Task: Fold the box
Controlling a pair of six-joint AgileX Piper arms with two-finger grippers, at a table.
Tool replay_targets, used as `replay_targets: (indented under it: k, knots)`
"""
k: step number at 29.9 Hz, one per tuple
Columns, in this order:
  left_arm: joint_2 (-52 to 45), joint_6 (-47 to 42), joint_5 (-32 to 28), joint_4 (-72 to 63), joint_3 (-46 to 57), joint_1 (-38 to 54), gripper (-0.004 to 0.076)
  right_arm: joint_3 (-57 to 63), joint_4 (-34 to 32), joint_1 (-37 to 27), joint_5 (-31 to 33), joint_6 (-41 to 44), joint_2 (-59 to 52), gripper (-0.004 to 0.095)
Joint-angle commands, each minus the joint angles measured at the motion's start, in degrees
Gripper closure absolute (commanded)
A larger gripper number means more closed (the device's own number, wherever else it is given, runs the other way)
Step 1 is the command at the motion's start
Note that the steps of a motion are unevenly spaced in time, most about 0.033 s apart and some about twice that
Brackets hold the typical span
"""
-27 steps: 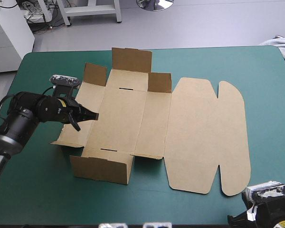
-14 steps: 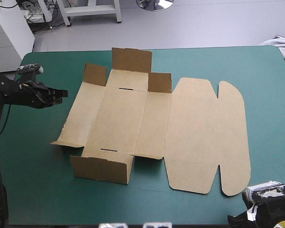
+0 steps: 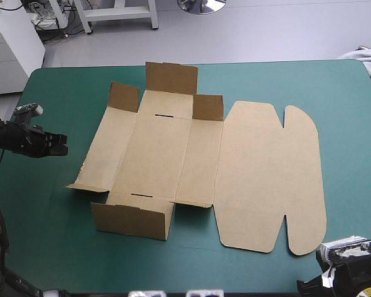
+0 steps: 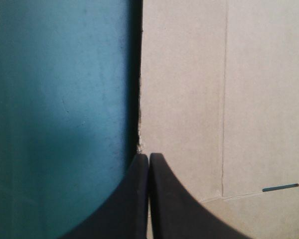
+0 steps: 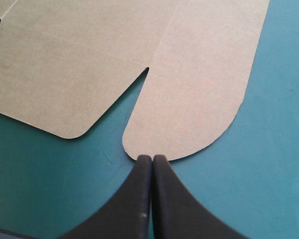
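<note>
High view: box (image 3: 173, 154), brown, mid-table on teal-green cover (image 3: 62, 247), partly formed. Near end wall (image 3: 133, 221) raised upright; far flaps (image 3: 171, 77) standing. Left side panel (image 3: 102, 148) not upright, its outer edge barely off the cover. Lid (image 3: 266, 173) flat, stretched toward the table's right edge. left gripper (image 3: 57, 144) near the table's left edge, apart from the box, carrying nothing. Right arm low at the near right corner, fingers out of sight here.

Left wrist view: black fingers (image 4: 162, 199) pressed together into one pointed arch, nothing between them. Ahead of the tip, the box's left edge against bare cover; slot (image 4: 280, 187) visible in the board.

Right wrist view: right gripper (image 5: 152, 158) closed to a point, empty. Just ahead of the tip, the lid's rounded tab (image 5: 194, 99), flat on the cover, seemingly not touched.

Progress, as judged: early to middle. End walls up; long side walls yet to be raised and tucked; lid untouched.
</note>
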Motion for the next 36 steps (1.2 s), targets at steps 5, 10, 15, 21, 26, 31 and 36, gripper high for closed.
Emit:
replay_targets:
  k: [5,10,15,21,26,31,36]
  knots:
    - [-1.4,1.9,-1.6,-3.8,-1.9,-0.1,0.0727,-1.2,0.9,-0.1,-3.0,0.0,0.8,0.0927]
    - [-1.3,2.4,-1.7,-3.9,-1.9,-0.1,0.0552,-1.2,0.9,-0.1,-3.0,0.0,0.8,0.0927]
    - [-1.3,2.5,-2.4,-4.2,-1.9,-0.1,0.0211,-1.2,0.9,-0.1,-3.0,0.0,0.8,0.0927]
    - [0.4,2.5,-3.0,-5.7,-1.9,-0.2,0.0189,-1.2,0.9,-0.1,-3.0,0.0,0.8,0.0927]
    - [4.8,2.5,0.3,-8.7,-1.9,-0.2,0.0197,-1.2,0.9,-0.1,-3.0,0.0,0.8,0.0925]
    - [8.5,2.6,2.4,-8.7,-1.9,-0.2,0.0197,-1.2,0.9,-0.1,-3.0,0.0,0.8,0.0925]
    - [10.5,4.9,4.9,-11.1,-1.9,-0.2,0.0197,-1.2,0.9,-0.1,-3.0,0.0,0.8,0.0925]
